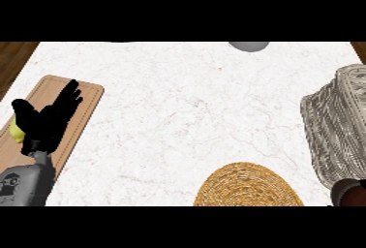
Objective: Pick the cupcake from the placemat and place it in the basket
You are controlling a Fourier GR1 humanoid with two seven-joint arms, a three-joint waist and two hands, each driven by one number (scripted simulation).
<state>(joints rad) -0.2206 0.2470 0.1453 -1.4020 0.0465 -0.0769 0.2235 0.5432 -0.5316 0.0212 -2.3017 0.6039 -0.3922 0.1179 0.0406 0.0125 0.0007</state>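
White marble desk (186, 97), wood floor (14, 53) at the corners. Grey wicker basket (336, 126) right, woven placemat (247, 186) front. Over the cutting board (84, 104): left robot hand (46, 121), fingers straight, apart. Brown blob (352, 193) under the basket: cupcake or right robot hand, can't tell.

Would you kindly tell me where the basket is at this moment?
In the head view, the grey wicker basket sits at the right edge of the counter, up and to the right of the round woven placemat at the lower edge.
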